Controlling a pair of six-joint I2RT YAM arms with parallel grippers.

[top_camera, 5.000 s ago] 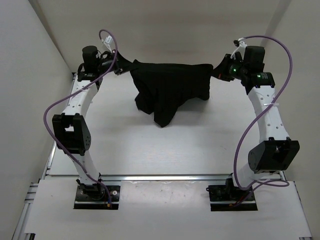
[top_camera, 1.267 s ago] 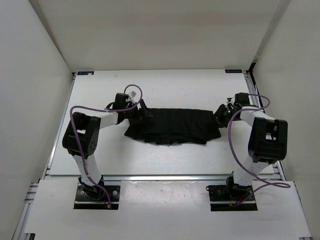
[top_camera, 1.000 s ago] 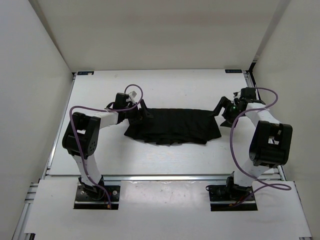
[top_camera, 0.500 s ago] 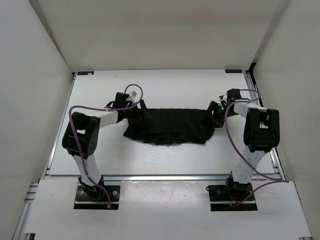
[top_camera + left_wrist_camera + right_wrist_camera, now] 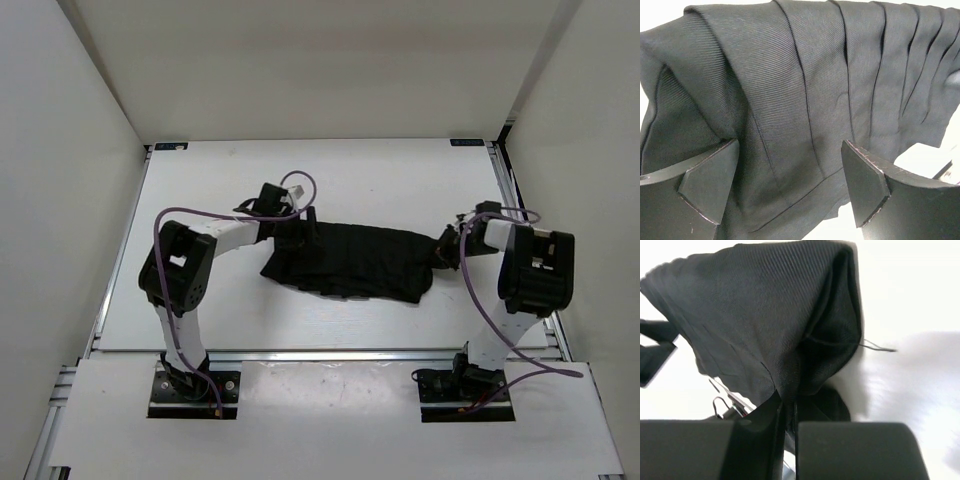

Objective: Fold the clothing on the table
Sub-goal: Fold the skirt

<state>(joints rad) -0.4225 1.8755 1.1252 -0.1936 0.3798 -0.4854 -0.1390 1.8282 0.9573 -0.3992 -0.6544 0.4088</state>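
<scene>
White worktop (image 5: pixel 300 170) carries one black pleated skirt (image 5: pixel 350 262), spread between the two tools; it should handle as soft, light and limp, best pinched at each end edge. Fingers of the left tool (image 5: pixel 790 185) stand apart astride the pleats, while the right tool (image 5: pixel 788 412) is clamped on a fold at the skirt's end.

from above, you can't pick the fingertips of the left gripper (image 5: pixel 300 234) out against the black skirt (image 5: pixel 350 262), but the right gripper (image 5: pixel 446 248) shows closed at the skirt's right end. on your right wrist camera the table (image 5: pixel 910 300) is blurred white, and a dark shape (image 5: pixel 654 354) is cut off at the left edge.
</scene>
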